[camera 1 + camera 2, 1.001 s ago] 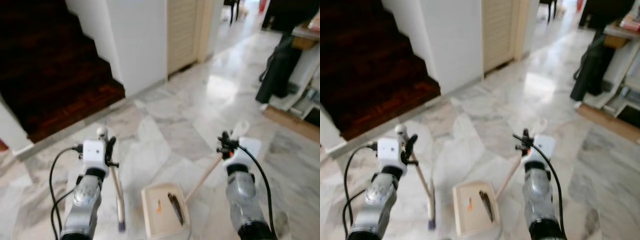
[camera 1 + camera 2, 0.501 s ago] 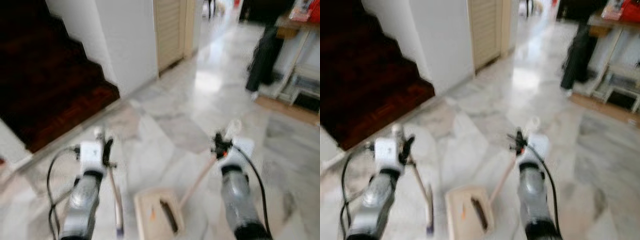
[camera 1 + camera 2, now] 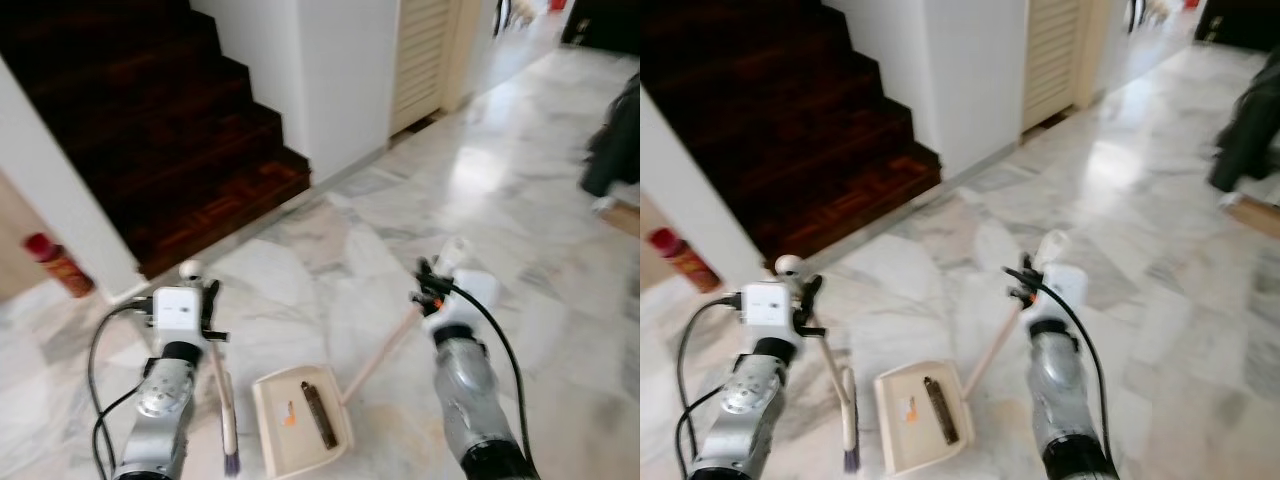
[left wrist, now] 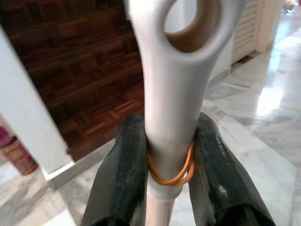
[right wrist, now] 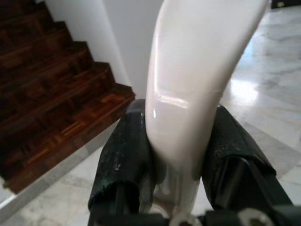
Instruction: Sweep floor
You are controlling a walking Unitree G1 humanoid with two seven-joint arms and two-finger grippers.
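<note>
The left tool [image 4: 168, 165] is clamped on the white handle of a small broom [image 3: 225, 400], its two black fingers [image 4: 121, 169] pressed against the handle where an orange rubber band [image 4: 170, 174] wraps it, and the bristle end hangs near the marble floor [image 3: 520, 230]. The right tool [image 5: 181, 160] is clamped on the pale handle of a cream dustpan [image 3: 272, 430] that sits between the two arms, holding a dark strip [image 3: 319, 414] and an orange scrap [image 3: 290, 419]. Beyond stand dark wooden stairs [image 3: 150, 130], a white wall [image 3: 340, 70] and a red can [image 3: 55, 262] to the left.

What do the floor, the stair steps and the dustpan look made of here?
Floor: polished marble-like stone tiles, grey-veined and glossy with reflections. Stair steps: dark reddish wood, parquet pattern visible. Dustpan: likely cream plastic, smooth and matte.
</note>
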